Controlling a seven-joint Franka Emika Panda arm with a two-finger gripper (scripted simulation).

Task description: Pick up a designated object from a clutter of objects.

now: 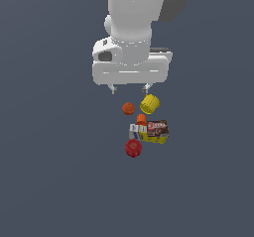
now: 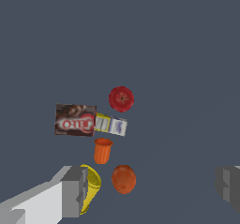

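Yellow carton [image 2: 110, 124]: lies flat mid-clutter, white end with blue lettering, touching the brown-red box [image 2: 75, 120]; in the exterior view the box covers much of it
Gripper [image 1: 129, 88]: fingers spread wide, holding nothing, hanging above the far side of the clutter, well clear of the carton
Yellow cup [image 1: 149, 103]: tipped on its side, just below the gripper, on the exterior view's right
Orange ball [image 1: 128, 108]: beside the yellow cup, on the exterior view's left
Orange cup [image 2: 102, 150]: tipped on its side, between ball and carton
Red round thing [image 1: 133, 148]: nearest item, just beside the carton
Counter [image 1: 54, 171]: plain dark grey-blue
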